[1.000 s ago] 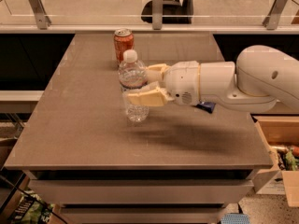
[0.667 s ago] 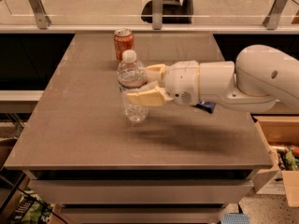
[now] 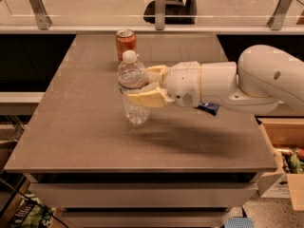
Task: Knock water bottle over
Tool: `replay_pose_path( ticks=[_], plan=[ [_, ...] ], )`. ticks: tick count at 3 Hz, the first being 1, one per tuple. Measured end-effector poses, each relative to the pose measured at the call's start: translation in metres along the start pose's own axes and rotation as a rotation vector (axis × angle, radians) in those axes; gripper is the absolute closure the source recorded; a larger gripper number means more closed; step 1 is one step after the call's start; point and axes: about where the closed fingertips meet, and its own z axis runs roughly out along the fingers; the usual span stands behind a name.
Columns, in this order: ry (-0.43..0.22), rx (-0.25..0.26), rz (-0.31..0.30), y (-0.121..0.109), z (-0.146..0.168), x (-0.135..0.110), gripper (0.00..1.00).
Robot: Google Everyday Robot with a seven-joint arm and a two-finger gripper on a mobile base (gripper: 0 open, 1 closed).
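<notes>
The water bottle [image 3: 133, 109] is clear ribbed plastic with a white cap. It stands upright on the grey-brown table [image 3: 85, 137], left of centre. My gripper [image 3: 138, 85] reaches in from the right at the height of the bottle's label. Its tan fingers [image 3: 145, 99] are closed on the bottle, one across the front of the bottle and one behind it, so the bottle stands between them. The label is mostly covered by the front finger.
An orange soda can [image 3: 126, 43] stands upright just behind the bottle near the table's far edge. A small dark blue object [image 3: 209, 108] lies under my arm. A glass railing runs behind the table. An open cardboard box [image 3: 285, 151] sits on the floor at the right.
</notes>
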Motion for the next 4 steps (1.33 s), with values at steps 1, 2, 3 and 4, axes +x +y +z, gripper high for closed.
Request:
replay_pose_path(
  ticks=[1,2,3,4],
  plan=[
    [0.03,0.001,0.002,0.001,-0.002,-0.003,1.0],
    [0.099,0.015,0.012,0.001,-0.011,-0.009,1.0],
    [0.179,0.024,0.016,0.0,-0.019,-0.017,1.0],
    [0.254,0.017,0.016,-0.002,-0.024,-0.028,1.0]
  ],
)
